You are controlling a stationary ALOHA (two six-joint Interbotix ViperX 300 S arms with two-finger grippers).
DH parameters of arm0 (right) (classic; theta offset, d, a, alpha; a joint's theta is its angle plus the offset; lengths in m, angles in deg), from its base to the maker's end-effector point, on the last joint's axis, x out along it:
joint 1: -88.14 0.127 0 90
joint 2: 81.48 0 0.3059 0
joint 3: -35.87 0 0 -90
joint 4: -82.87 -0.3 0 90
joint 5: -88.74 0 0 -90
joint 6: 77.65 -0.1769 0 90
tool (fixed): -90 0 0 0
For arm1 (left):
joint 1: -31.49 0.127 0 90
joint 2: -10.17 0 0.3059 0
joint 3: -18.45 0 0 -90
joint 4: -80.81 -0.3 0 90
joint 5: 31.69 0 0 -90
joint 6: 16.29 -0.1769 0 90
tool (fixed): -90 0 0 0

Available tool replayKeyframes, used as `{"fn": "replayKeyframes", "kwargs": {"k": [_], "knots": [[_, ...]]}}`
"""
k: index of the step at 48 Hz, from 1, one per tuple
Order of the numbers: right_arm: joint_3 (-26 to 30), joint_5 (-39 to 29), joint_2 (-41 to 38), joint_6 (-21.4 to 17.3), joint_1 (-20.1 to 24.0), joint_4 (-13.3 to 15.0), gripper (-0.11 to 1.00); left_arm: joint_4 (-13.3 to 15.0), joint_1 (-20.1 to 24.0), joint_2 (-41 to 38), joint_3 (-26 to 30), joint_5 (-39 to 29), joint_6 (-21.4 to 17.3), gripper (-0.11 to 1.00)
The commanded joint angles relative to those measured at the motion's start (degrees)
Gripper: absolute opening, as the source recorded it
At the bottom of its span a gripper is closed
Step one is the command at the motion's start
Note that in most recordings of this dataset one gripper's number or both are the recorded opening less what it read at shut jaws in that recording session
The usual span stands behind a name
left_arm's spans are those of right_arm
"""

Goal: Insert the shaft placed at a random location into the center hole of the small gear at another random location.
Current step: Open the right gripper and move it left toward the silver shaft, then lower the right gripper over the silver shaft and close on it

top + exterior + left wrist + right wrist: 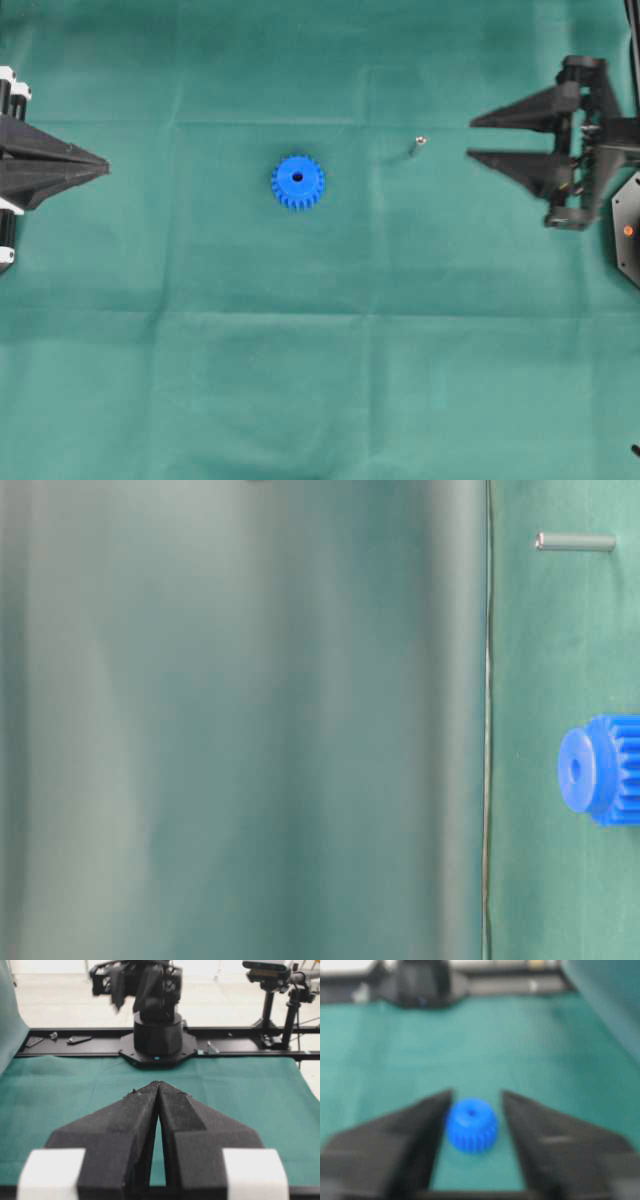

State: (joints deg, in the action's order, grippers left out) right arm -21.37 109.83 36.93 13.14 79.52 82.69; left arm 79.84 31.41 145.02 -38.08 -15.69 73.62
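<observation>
Shaft: we see the shaft (418, 146) standing upright on the green cloth (320, 380), right of the small gear (297, 182) and slightly higher in the overhead view, well apart from it.
Shaft axis: in the overhead view it runs on a slight diagonal, shiny end up and right; in the table-level view, which is turned sideways, it (574, 542) stands on end.
Gear: the small gear rests flat near the middle of the cloth, hub up, its center hole (297, 177) open to the camera.
Nearer arm: we judge the right gripper (470, 139) nearer; the shaft stands just left of its fingertips in the overhead view, roughly level with the gap between them.
Right gripper: its jaws stand well apart with nothing between them; in the blurred right wrist view the gear (471, 1125) shows between the fingers but farther off, untouched.
Left gripper: the left gripper (106, 167) sits at the left edge, fingers pressed together and empty, well apart from both parts.
Coming move: we expect a short reach left by the right arm, closing across the shaft's long axis.
</observation>
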Motion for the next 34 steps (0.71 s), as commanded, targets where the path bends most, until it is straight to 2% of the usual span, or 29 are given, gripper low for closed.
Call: {"fn": "replayKeyframes", "kwargs": {"k": [1, 4, 6, 11, 22, 34], "knots": [[0.3, 2.7, -4.0, -0.2, -1.4, 0.0, 0.69, -0.2, -0.1, -0.3, 1.6, 0.4, -0.1, 0.0], [-0.2, 5.3, -7.9, 0.0, -2.4, 0.0, 0.85, -0.2, -0.1, -0.2, 1.6, 0.3, -0.1, 0.0], [-0.4, 6.9, -10.3, 0.0, -3.0, -0.1, 0.88, -0.2, -0.1, -0.3, 1.6, 0.4, -0.1, 0.0], [-0.6, 11.4, -16.7, 0.0, -4.7, -0.2, 0.82, -0.2, -0.1, -0.3, 1.5, 0.3, -0.1, 0.0], [-0.5, 20.0, -28.7, 0.0, -7.6, -1.3, 0.83, -0.2, -0.1, -0.5, 1.5, 0.3, -0.2, 0.0], [0.0, 25.5, -38.3, -0.2, -7.6, -3.8, 0.83, -0.2, -0.1, -0.5, 1.5, 0.2, -0.3, 0.0]]}}
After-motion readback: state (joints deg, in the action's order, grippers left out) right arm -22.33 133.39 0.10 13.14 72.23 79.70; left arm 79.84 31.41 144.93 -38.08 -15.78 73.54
